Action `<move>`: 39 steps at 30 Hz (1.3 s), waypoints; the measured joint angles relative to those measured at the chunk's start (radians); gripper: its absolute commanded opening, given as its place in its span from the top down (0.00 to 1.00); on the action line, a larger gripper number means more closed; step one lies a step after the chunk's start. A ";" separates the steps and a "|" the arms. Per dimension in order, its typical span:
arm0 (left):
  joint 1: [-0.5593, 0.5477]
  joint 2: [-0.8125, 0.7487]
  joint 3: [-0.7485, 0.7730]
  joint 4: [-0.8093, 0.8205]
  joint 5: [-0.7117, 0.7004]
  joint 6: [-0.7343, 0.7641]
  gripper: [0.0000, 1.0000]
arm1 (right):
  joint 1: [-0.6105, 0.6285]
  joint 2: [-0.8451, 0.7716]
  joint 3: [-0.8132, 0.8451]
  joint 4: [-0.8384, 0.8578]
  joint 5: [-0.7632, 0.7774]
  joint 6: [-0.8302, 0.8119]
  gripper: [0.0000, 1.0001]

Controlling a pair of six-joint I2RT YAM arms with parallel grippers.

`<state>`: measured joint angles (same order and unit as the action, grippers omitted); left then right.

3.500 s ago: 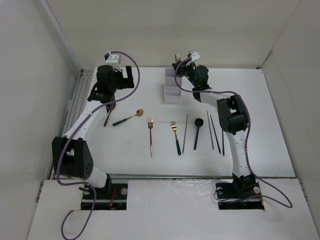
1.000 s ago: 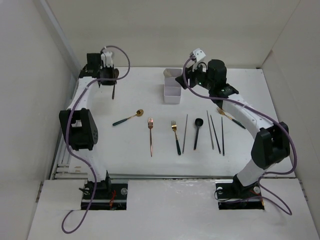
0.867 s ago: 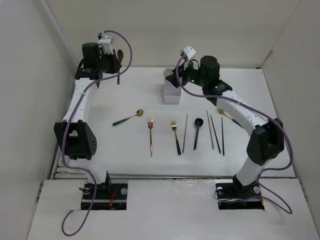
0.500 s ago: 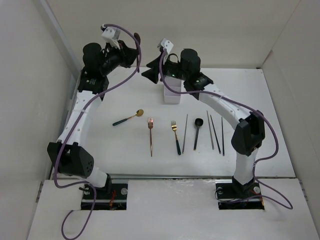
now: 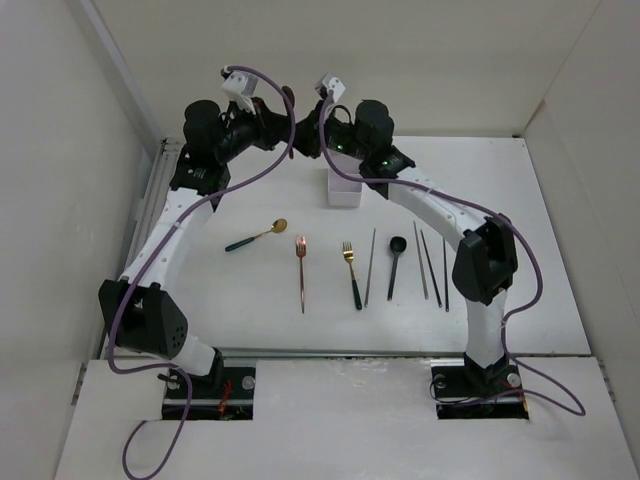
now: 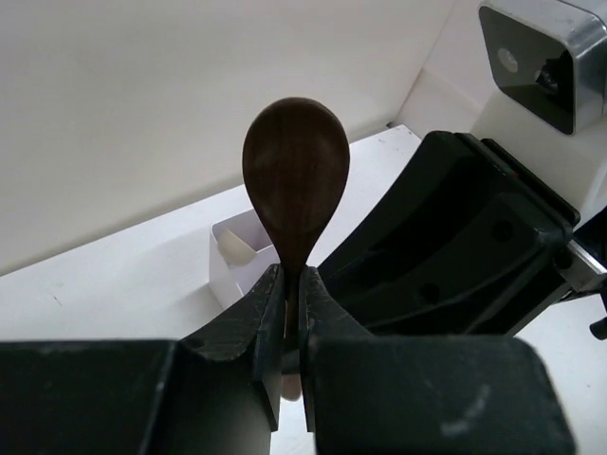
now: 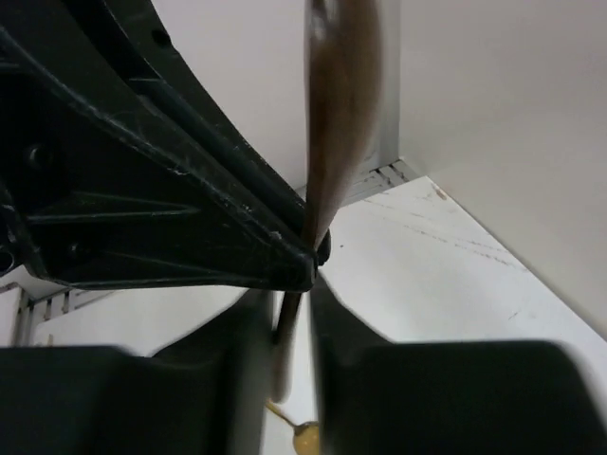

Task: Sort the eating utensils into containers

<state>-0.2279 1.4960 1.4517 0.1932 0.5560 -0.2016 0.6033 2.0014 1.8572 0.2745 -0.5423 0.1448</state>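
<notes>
Arms now closer, meeting above organiser (image 5: 343, 192); left tool (image 6: 287, 318) clamps brown spoon (image 6: 296, 180), right tool (image 7: 292, 353) straddles handle, grip unclear. Likely handover: right closes, then left releases.

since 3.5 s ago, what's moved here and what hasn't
The left claw lifted the dark brown wooden spoon off the table and raised it high near the white three-compartment organiser. The right claw swung left to meet it, its fingers now flanking the handle. The cutlery laid in a row stayed put.
</notes>
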 measured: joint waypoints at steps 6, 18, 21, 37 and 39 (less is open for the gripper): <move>0.000 -0.007 -0.006 0.006 0.000 0.024 0.55 | 0.000 0.012 0.000 0.039 0.008 0.035 1.00; -0.012 -0.034 -0.077 -0.013 -0.132 0.116 0.00 | -0.209 0.017 -0.192 0.205 0.056 0.040 1.00; -0.006 -0.034 -0.112 -0.040 -0.198 0.143 0.00 | -0.303 0.063 -0.205 0.265 0.076 0.043 1.00; -0.004 -0.033 -0.156 -0.120 -0.387 0.199 0.00 | -0.327 0.294 -0.195 0.483 0.066 0.035 1.00; -0.004 -0.033 -0.158 -0.122 -0.393 0.200 0.00 | -0.327 0.298 -0.195 0.506 0.069 0.035 1.00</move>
<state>-0.2317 1.4631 1.2942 0.0708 0.1631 -0.0017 0.2764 2.2993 1.6619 0.7803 -0.4736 0.1802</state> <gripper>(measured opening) 0.997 0.136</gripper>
